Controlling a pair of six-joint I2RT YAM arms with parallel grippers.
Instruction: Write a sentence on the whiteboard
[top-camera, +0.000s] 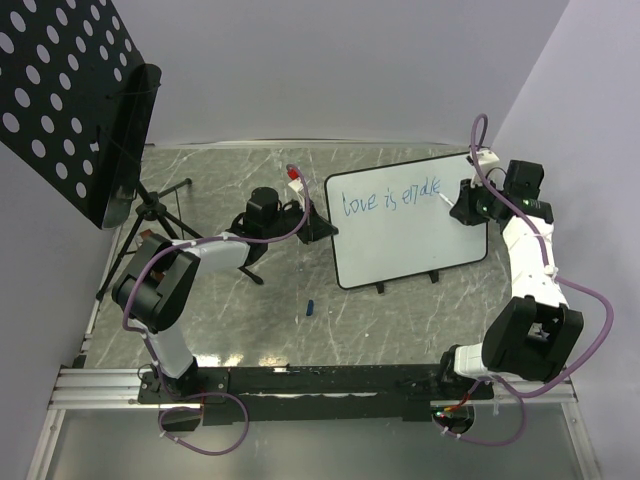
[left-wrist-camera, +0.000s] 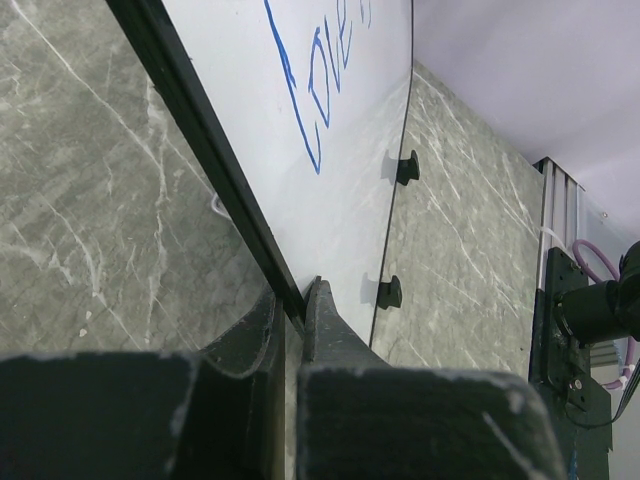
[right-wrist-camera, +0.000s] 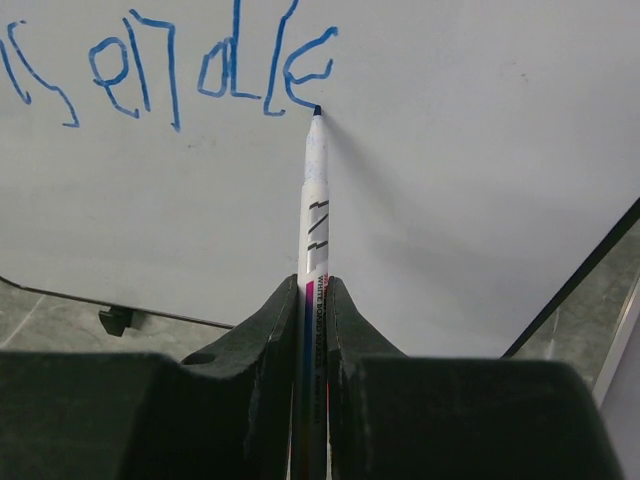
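The whiteboard (top-camera: 410, 240) stands tilted on the marble table, right of centre. The sentence (top-camera: 390, 197) runs along its top in blue and reads "love is endle". My left gripper (top-camera: 322, 228) is shut on the whiteboard's black left rim (left-wrist-camera: 235, 200); in its wrist view the jaws (left-wrist-camera: 295, 300) pinch the rim, with the blue "love" (left-wrist-camera: 310, 100) above. My right gripper (top-camera: 458, 205) is shut on a white marker (right-wrist-camera: 313, 200). The marker's tip touches the board just under the last "e" of the sentence (right-wrist-camera: 200, 75). The right gripper (right-wrist-camera: 313, 285) grips the marker's barrel.
A black perforated panel (top-camera: 70, 100) on a tripod stand (top-camera: 160, 205) fills the far left. A small blue cap (top-camera: 310, 306) lies on the table in front of the board. The board's black feet (top-camera: 381, 288) rest on the table. An aluminium rail (top-camera: 300, 385) runs along the near edge.
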